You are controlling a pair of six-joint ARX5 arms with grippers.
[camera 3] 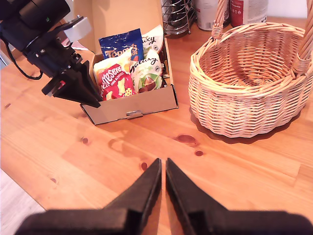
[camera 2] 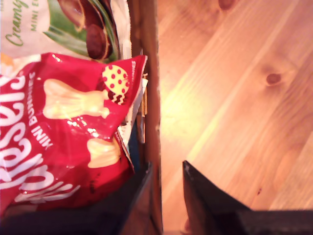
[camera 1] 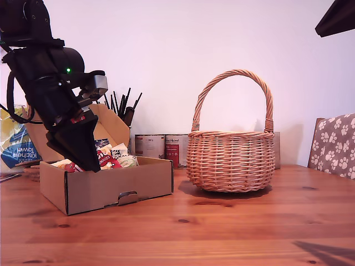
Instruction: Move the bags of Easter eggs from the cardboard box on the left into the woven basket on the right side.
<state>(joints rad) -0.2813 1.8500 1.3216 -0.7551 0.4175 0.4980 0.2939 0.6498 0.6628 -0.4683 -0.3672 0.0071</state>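
Observation:
The cardboard box [camera 1: 111,188] stands open at the exterior view's left, with several bags of Easter eggs in it. I see a red bag [camera 3: 116,83], a blue one [camera 3: 121,45] behind it and a pale white-green one [camera 3: 146,73]. My first gripper [camera 2: 166,166] points down at the box's side, open a little. The box wall [camera 2: 151,98] runs between its fingers and the red bag [camera 2: 63,142] lies just inside. The woven basket [camera 1: 230,160] stands empty at the exterior view's right of the box. My second gripper [camera 3: 163,161] hangs shut over bare table, holding nothing.
A kitchen towel pack [camera 1: 14,144] stands behind the box. Black utensils in a holder [camera 1: 125,108] and red-and-white tins [camera 1: 163,148] line the wall. A paw-print cushion [camera 1: 335,144] shows at the exterior view's right edge. The wooden table [camera 1: 222,227] stretches in front.

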